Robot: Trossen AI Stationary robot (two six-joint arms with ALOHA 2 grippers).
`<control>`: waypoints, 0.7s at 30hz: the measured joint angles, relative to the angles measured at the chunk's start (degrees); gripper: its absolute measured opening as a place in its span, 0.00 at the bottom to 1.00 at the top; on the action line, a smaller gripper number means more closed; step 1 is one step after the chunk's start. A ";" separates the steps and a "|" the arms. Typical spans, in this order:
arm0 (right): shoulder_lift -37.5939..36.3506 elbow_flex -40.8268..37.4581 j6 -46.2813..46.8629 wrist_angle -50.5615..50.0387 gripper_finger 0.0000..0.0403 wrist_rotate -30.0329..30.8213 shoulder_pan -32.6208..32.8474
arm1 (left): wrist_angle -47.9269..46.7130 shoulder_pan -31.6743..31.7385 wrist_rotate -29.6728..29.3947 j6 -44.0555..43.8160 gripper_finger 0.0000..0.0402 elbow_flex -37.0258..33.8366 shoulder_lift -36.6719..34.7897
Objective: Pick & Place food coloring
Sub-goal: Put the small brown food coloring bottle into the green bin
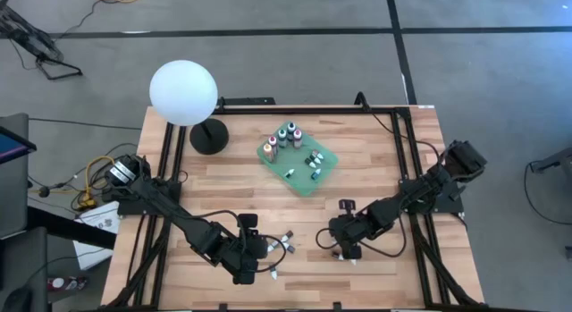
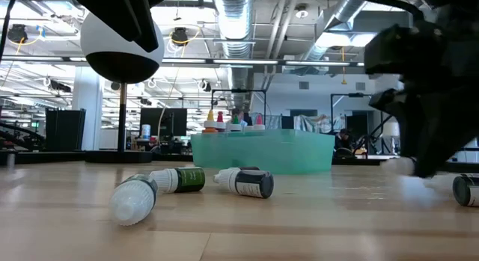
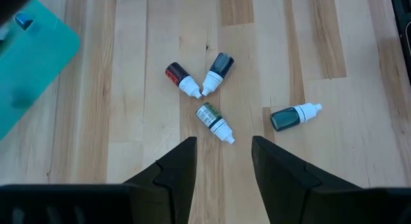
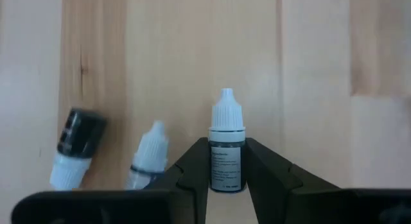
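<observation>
Right claw (image 4: 227,161): low over the near right part of the counter (image 1: 375,182), fingers clenched on a small dark bottle (image 4: 227,150) with a white cap; the bottle sits between the two fingers, cap pointing away from the wrist.
Beside the right claw: two more small bottles lie on the wood, one black with a white tip (image 4: 76,147), one with a pale white cap (image 4: 149,153), the second just beside the claw's finger.
Left claw (image 3: 223,161): over the near left-centre part of the counter, fingers apart with nothing between them, released.
Ahead of the left claw: four small bottles lie on their sides. A green-labelled one (image 3: 214,121) lies nearest the fingers, a red-labelled one (image 3: 180,79) and a dark one (image 3: 217,71) meet almost tip to tip, and a teal one (image 3: 294,115) lies off to the side, apart from the rest.
Low view: a clear pale bottle (image 2: 135,198), a green-labelled one (image 2: 178,179) and a dark-labelled one (image 2: 245,182) lie on the counter in a loose row, all tipped over.
Green tray (image 1: 323,178): sits on the far middle of the counter, turned at an angle; several larger capped bottles (image 1: 288,135) stand upright in its far corner, and a few tiny ones (image 1: 315,160) lie in it nearer the arms.
Globe lamp (image 1: 183,93): white ball on a black base, at the far left of the counter, well apart from the loose bottles.
</observation>
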 joint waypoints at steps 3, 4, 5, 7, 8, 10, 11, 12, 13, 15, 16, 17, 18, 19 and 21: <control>0.00 2.11 -2.67 -1.40 0.20 0.08 -1.47 | 0.00 0.00 -0.01 0.00 0.36 0.00 0.00; -0.02 2.87 -3.48 -1.97 0.20 0.08 -2.06 | 0.00 0.02 -0.02 0.00 0.36 0.00 0.00; -0.02 3.58 -4.29 -2.63 0.20 0.08 -2.66 | -0.02 0.01 -0.02 0.00 0.36 0.00 0.00; -0.02 4.90 -5.94 -3.93 0.20 0.61 -3.93 | -0.02 0.01 -0.02 0.02 0.36 0.00 0.00; -0.02 5.67 -6.81 -4.76 0.20 1.34 -4.48 | -0.02 0.01 -0.02 0.02 0.36 0.00 0.00; -0.02 7.32 -8.58 -6.33 0.20 2.24 -5.69 | -0.02 0.00 -0.01 0.02 0.36 0.00 0.00; -0.02 8.15 -9.30 -7.42 0.20 2.88 -6.28 | -0.02 0.02 -0.02 0.02 0.36 0.00 0.00; -0.02 8.95 -10.06 -8.51 0.20 3.40 -6.91 | -0.02 0.02 -0.02 0.04 0.36 0.00 0.00; -0.02 9.83 -10.84 -9.68 0.20 3.98 -7.57 | -0.02 0.00 -0.02 0.04 0.36 0.00 0.00; -0.03 11.94 -12.31 -12.42 0.20 5.36 -8.85 | -0.02 0.02 -0.02 0.04 0.36 0.00 0.00; -0.04 12.99 -12.95 -13.90 0.20 6.27 -9.51 | -0.03 0.00 -0.02 0.04 0.36 0.00 0.00; -0.04 13.99 -13.45 -15.54 0.20 7.13 -10.20 | -0.04 0.02 -0.02 0.04 0.36 0.00 0.00; -0.04 15.08 -14.09 -17.28 0.20 8.06 -10.92 | -0.04 0.00 -0.02 0.04 0.36 0.00 0.00; -0.04 16.10 -14.53 -18.68 0.20 9.01 -11.63 | -0.04 0.00 -0.02 0.06 0.36 0.00 0.00; -0.04 18.00 -15.65 -21.18 0.20 11.71 -13.25 | -0.04 0.01 -0.02 0.07 0.36 0.00 0.00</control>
